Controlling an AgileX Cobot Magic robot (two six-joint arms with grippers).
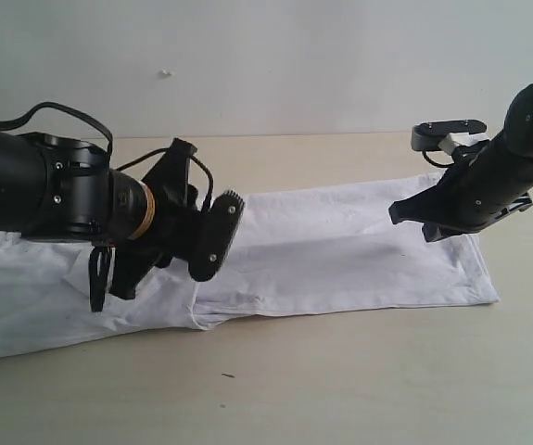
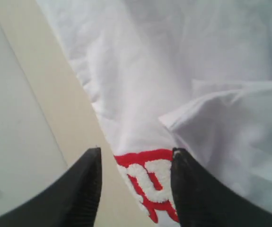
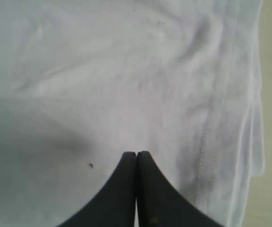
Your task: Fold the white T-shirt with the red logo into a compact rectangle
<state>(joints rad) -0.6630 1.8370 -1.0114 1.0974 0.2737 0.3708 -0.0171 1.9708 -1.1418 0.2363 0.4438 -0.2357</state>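
The white T-shirt (image 1: 340, 250) lies in a long strip on the bench (image 1: 340, 389). The left hand (image 2: 136, 158) stands open astride the red logo (image 2: 150, 182); the right hand (image 3: 136, 155) is closed, empty, above the cloth.

Left arm (image 1: 25, 181), matte black; brass ring (image 1: 147, 211), black cable (image 1: 62, 113) looping just behind that ring; left gripper (image 2: 136, 152) black too.

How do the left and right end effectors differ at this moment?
The left end effector has its jaws apart; the right end effector has them pressed shut. The red logo shows between the left jaws; past the right one's tips only plain white cloth shows. Both are black and are over the white T-shirt.
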